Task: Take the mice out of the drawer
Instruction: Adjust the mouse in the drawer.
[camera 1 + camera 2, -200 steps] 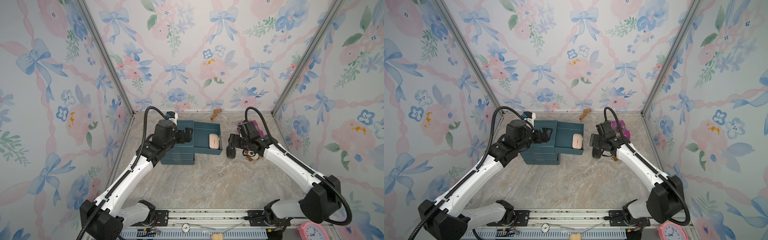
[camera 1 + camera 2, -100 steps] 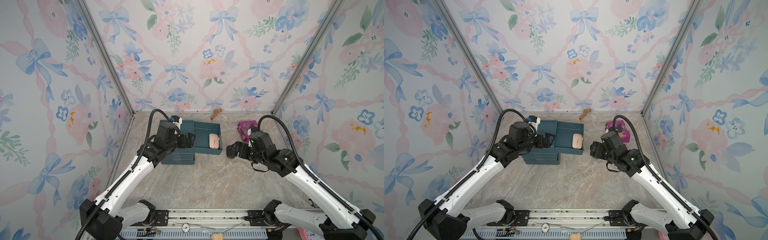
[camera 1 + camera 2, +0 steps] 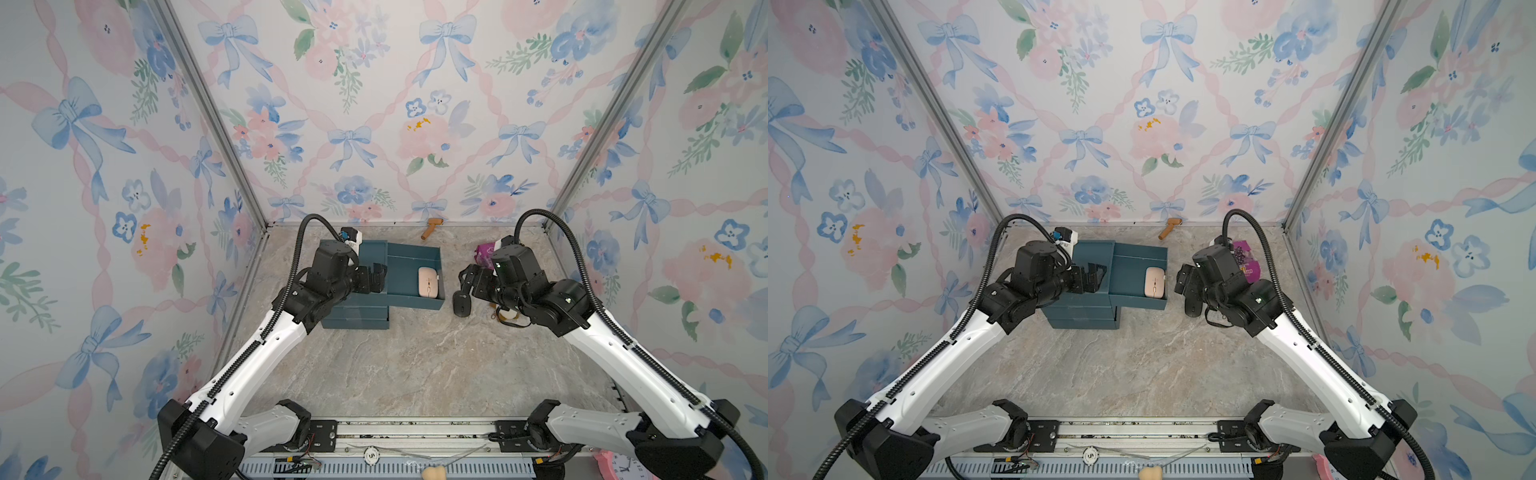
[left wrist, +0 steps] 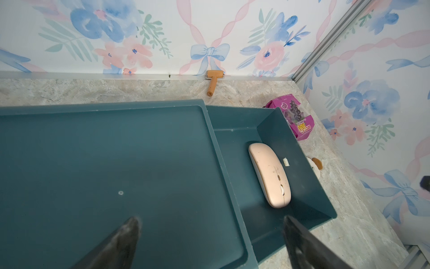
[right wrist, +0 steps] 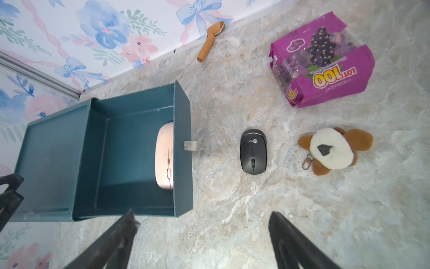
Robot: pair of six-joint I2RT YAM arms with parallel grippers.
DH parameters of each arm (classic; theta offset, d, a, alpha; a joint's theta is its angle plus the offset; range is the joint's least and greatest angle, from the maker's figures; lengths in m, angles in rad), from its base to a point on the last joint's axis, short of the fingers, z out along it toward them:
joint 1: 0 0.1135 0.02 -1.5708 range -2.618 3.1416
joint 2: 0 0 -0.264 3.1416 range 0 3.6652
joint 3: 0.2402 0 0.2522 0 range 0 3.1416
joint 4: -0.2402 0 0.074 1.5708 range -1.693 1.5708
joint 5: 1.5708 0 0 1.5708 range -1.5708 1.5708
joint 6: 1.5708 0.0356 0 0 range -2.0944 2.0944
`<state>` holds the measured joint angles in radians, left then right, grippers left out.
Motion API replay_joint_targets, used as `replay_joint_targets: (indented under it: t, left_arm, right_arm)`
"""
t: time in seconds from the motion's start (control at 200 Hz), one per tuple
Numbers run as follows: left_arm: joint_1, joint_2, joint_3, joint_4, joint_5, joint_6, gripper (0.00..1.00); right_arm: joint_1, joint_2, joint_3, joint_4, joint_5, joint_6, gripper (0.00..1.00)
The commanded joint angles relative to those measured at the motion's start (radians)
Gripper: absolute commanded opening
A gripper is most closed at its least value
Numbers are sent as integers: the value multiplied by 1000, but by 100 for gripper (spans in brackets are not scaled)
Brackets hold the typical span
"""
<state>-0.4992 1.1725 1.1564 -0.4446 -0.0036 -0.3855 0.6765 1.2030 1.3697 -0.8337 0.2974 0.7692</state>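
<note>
Left to right, with 12 o'clock at the back wall. The left end effector [image 3: 376, 277] hovers over the top of the cabinet [image 3: 355, 316], jaws spread wide and empty. At its 3 o'clock the drawer [image 3: 415, 301] stands pulled out. Inside we see the pink mouse [image 3: 428, 281], lying lengthwise against the wall at the drawer's 3 o'clock end. The black mouse [image 3: 461, 303] is already out, on the table [image 3: 415, 365] just beside the drawer at its 4 o'clock. Above it hangs the right end effector [image 3: 467, 278], jaws likewise wide apart and holding nothing. The plush [image 5: 335, 149] lies at 3 o'clock of the black mouse and the pack [image 5: 321, 65] near 1 o'clock. We see no other mice.

We judge the pink mouse to be next, and the hazards follow from its position. With so little gap at the wall, a finger may land on the rim and press the extended drawer down. The low, smooth shell may slip from a shallow pinch. A careless approach from the right could knock the black mouse. If both arms reach in, they may collide.
</note>
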Motion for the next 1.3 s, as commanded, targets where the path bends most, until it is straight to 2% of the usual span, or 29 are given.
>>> replay_joint_targets:
  t: [0.0,0.2,0.415,0.625,0.785,0.905,1.14,1.295]
  left_arm:
    - [-4,2,29,-5,-22,60,98]
    - [-4,30,58,-7,-56,27,98]
    - [-5,42,42,-8,-136,-12,98]
    - [-7,77,71,-6,-132,-48,98]
    - [-6,80,72,-8,-147,-50,98]
    - [-6,87,76,-6,-167,-49,98]
    - [-1,132,114,-6,-180,-52,98]
    - [1,139,115,-6,-173,-31,98]
  right_arm:
    - [13,35,40,11,38,-16,90]
    - [5,66,64,99,20,-97,90]
    - [10,161,194,61,16,-138,87]
    - [28,171,159,120,-19,-139,87]
    - [36,220,239,20,-4,-167,85]
    - [40,258,285,-42,-11,-151,84]
    - [43,323,310,38,-91,-106,77]
    - [48,396,341,8,-116,-103,74]
